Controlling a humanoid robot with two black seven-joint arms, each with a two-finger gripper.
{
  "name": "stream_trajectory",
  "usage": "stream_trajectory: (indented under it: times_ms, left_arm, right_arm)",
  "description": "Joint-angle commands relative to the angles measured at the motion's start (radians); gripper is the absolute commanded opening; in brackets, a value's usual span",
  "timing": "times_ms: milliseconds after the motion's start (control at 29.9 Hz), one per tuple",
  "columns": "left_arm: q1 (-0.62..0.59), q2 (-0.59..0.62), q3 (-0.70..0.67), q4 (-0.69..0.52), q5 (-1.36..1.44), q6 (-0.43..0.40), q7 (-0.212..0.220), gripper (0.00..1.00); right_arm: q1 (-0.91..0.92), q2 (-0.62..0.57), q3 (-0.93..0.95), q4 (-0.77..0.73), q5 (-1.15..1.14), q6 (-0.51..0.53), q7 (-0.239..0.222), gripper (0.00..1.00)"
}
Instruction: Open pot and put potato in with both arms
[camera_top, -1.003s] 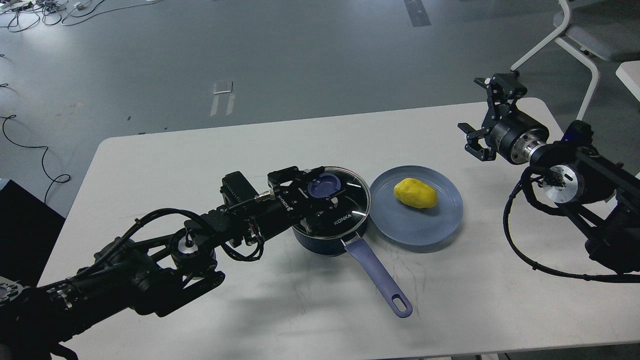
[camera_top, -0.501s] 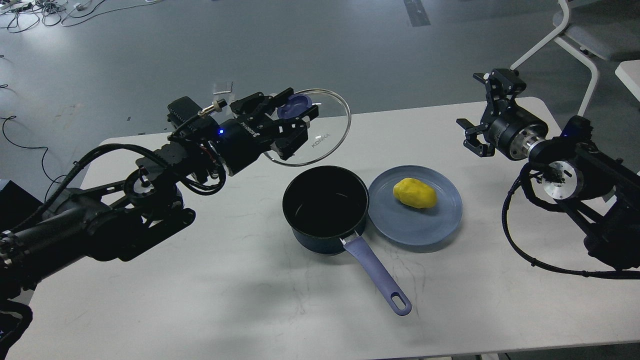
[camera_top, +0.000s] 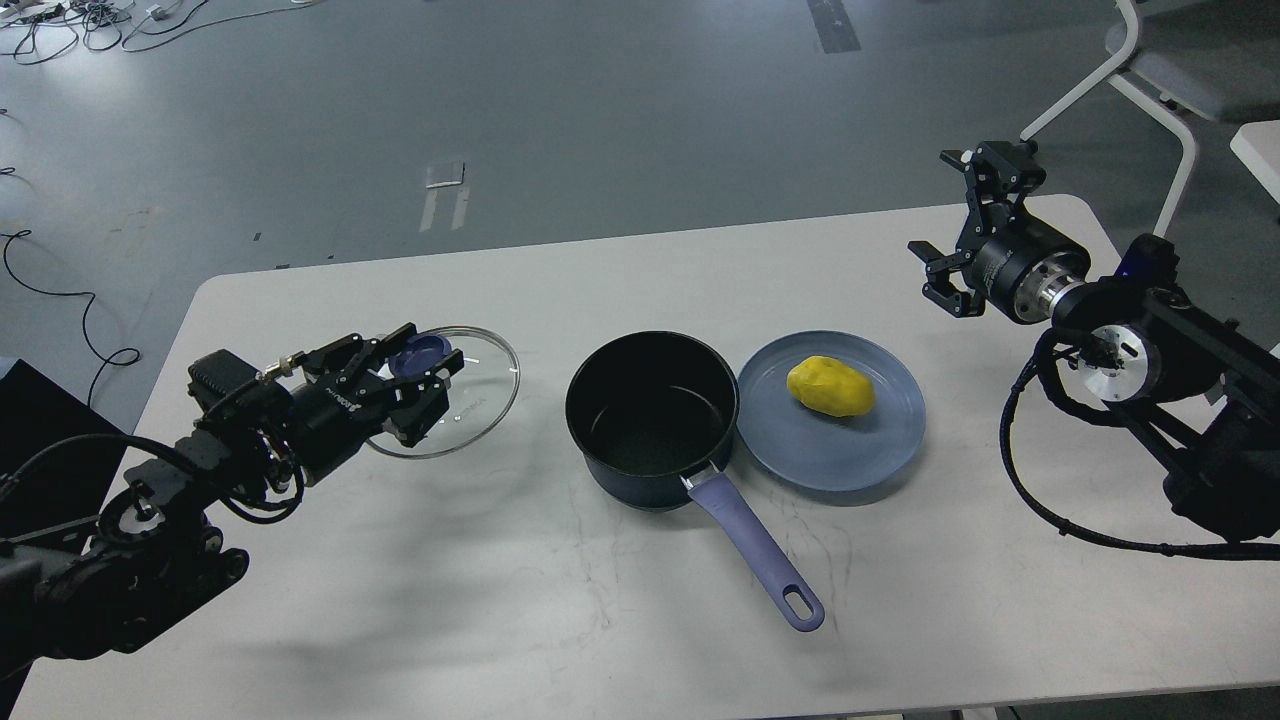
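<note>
The dark navy pot (camera_top: 650, 420) stands uncovered mid-table, its black inside empty, its lavender handle (camera_top: 757, 550) pointing to the front right. My left gripper (camera_top: 420, 372) is shut on the blue knob of the glass lid (camera_top: 470, 395), which is low over the table left of the pot. The yellow potato (camera_top: 830, 386) lies on a blue-grey plate (camera_top: 850, 450) just right of the pot. My right gripper (camera_top: 955, 225) is open and empty, high above the table's far right, apart from the potato.
The white table (camera_top: 600, 600) holds only the pot, plate and potato. A white chair (camera_top: 1160, 80) stands behind the table's far right corner. Cables lie on the grey floor at the far left.
My left gripper lifted the lid off the pot, carried it up and left, then lowered it near the table on the left. The right gripper barely shifted.
</note>
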Motion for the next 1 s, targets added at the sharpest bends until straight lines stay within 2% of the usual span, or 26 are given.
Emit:
stream_trajectory:
  times_ms: [0, 368, 602, 635, 669, 702, 802, 869, 969]
  left_arm:
    - [0.041, -0.029, 0.000, 0.051, -0.004, 0.002, -0.007, 0.30]
    - [0.086, -0.141, 0.000, 0.183, -0.008, 0.002, -0.007, 0.30]
    - [0.115, -0.157, -0.001, 0.185, -0.076, 0.002, -0.008, 0.42]
    - [0.115, -0.158, -0.003, 0.185, -0.084, 0.002, -0.008, 0.60]
    - [0.115, -0.158, -0.003, 0.187, -0.087, 0.002, -0.007, 0.92]
    - [0.114, -0.158, -0.004, 0.187, -0.091, 0.002, -0.008, 0.98]
    - [0.107, -0.158, -0.001, 0.185, -0.139, 0.002, -0.019, 0.98]
    - [0.106, -0.158, -0.001, 0.182, -0.182, 0.002, -0.069, 0.98]
    - [0.106, -0.157, -0.001, 0.182, -0.202, 0.002, -0.077, 0.98]
  right_arm:
    - [0.002, 0.000, -0.001, 0.000, 0.000, 0.000, 0.000, 1.00]
    - [0.000, -0.002, -0.021, 0.002, 0.000, 0.000, 0.000, 1.00]
    - [-0.003, -0.002, -0.021, 0.002, 0.001, 0.000, 0.000, 1.00]
    - [-0.003, -0.002, -0.021, 0.002, 0.000, 0.000, 0.000, 1.00]
    - [-0.003, -0.002, -0.021, 0.002, 0.001, 0.000, 0.000, 1.00]
    - [-0.003, -0.002, -0.021, 0.002, 0.000, 0.000, 0.000, 1.00]
    - [-0.003, -0.002, -0.023, 0.002, 0.000, 0.000, 0.000, 1.00]
    - [-0.003, 0.000, -0.023, 0.002, 0.000, 0.000, 0.000, 1.00]
    - [-0.002, -0.002, -0.023, 0.002, 0.000, 0.000, 0.000, 1.00]
